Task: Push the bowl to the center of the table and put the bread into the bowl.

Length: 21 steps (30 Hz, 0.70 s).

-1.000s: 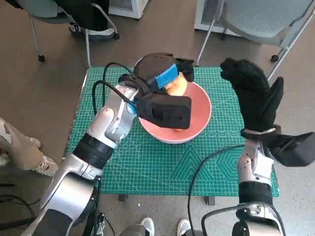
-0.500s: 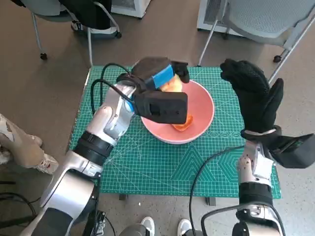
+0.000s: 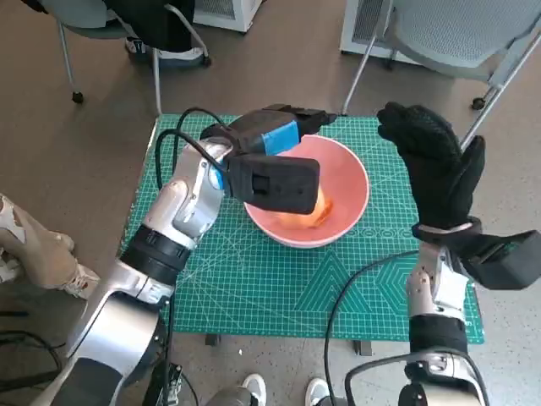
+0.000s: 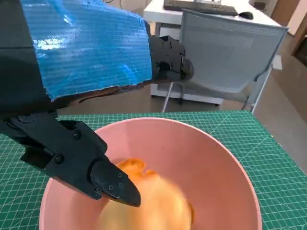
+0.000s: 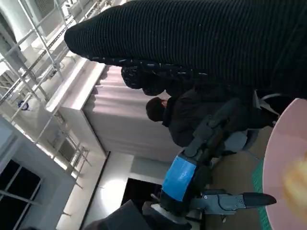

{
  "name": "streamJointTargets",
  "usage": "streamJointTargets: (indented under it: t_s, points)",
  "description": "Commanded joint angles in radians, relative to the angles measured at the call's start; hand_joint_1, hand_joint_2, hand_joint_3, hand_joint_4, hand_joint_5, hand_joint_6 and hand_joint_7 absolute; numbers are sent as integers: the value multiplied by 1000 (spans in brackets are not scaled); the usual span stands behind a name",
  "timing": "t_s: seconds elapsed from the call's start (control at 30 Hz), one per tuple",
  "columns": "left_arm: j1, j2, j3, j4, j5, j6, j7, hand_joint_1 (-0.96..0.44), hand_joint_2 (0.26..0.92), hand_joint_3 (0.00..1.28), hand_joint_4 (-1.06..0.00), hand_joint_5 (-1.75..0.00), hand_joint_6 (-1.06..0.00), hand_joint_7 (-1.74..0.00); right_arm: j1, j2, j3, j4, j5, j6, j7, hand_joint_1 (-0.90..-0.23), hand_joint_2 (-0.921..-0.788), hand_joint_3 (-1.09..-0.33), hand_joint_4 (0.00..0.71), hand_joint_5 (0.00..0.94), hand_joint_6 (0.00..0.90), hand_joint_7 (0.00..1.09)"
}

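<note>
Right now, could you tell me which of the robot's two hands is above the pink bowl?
The left hand, the black one with blue tape, is over the bowl, with the bread lying inside. The gloved right hand is raised beside the bowl.

Silver-grey forearms with black cables; left robot hand (image 3: 275, 135) black with blue tape; right robot hand (image 3: 435, 165) black-gloved

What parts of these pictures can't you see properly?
- Bread: blurred in the left wrist view; in the head view the left hand and its wrist camera cover part of it.
- Bowl: cut off by the picture's edge in the right wrist view.
- Right hand: cut off by the picture's edge in its own wrist view.
</note>
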Motion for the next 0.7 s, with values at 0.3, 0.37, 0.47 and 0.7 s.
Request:
streamJointTargets:
  t_s: [0.3, 0.37, 0.47, 0.7]
  points:
    - [49, 45, 101, -40, -106, -115, 34, -485, 738, 31, 1, 1, -65, -44, 8, 11, 8, 9, -12, 7, -9, -663, -921, -803, 194, 0, 18, 508]
    - [69, 48, 142, -39, -157, -173, 53, -546, 762, 38, 1, 1, -55, -37, 10, 12, 9, 2, -11, 10, -9, -663, -921, -804, 192, 0, 17, 508]
    - [105, 26, 229, 5, -272, -325, 99, -611, 819, 44, 1, 1, -43, -27, 13, 14, 13, -13, -9, 14, -9, -663, -921, -806, 191, 0, 17, 509]
    - [173, -91, 428, 114, -627, -623, 11, -644, 913, 116, 1, 1, -88, -45, 20, 21, 25, -79, -9, 33, -21, -663, -921, -806, 181, 0, 13, 511]
